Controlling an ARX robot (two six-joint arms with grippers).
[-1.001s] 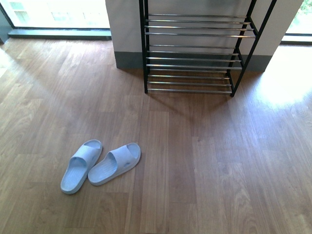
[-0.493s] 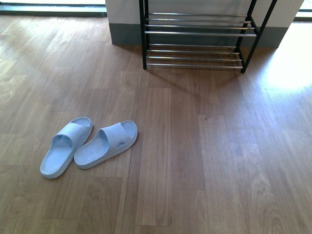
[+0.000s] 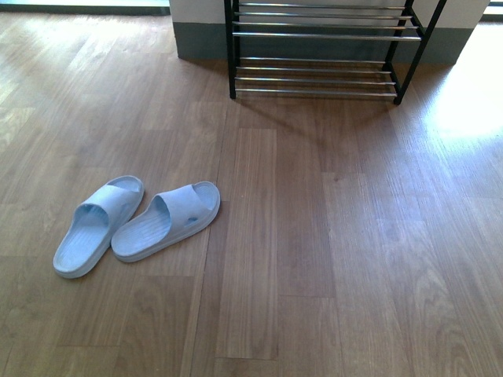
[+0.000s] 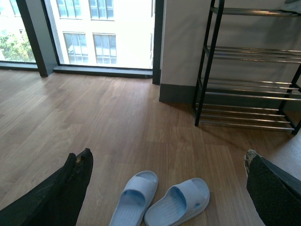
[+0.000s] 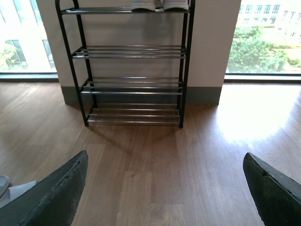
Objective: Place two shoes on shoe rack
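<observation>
Much of the front view was bare wooden floor (image 3: pixel 354 236), with the shoe rack (image 3: pixel 314 35) standing against the wall (image 3: pixel 196 39) on its far side. Its lower chrome bars carried nothing that could be seen. Well apart from it, toward the robot's left, lay two pale blue slides, the outer slide (image 3: pixel 98 225) and the inner slide (image 3: pixel 167 221). They sat side by side, toes angled toward the rack, touching or very nearly so.

The left gripper (image 4: pixel 165 157) pointed level, short of the slides, with its fingers spread wide and nothing between them. The right gripper (image 5: pixel 164 157) faced the rack, equally spread and empty.

The likely trouble was the closeness of the pair: a finger coming down on one slide could nudge or drag the other. The soft rubber might also fold or slip in a pinch. On the rack, a slide set crookedly could tip through the gaps between the thin bars.

The front view cut off the rack's upper tiers. In the right wrist view, white-soled shoes (image 5: pixel 160 4) showed on the top tier, cropped at the frame edge.
</observation>
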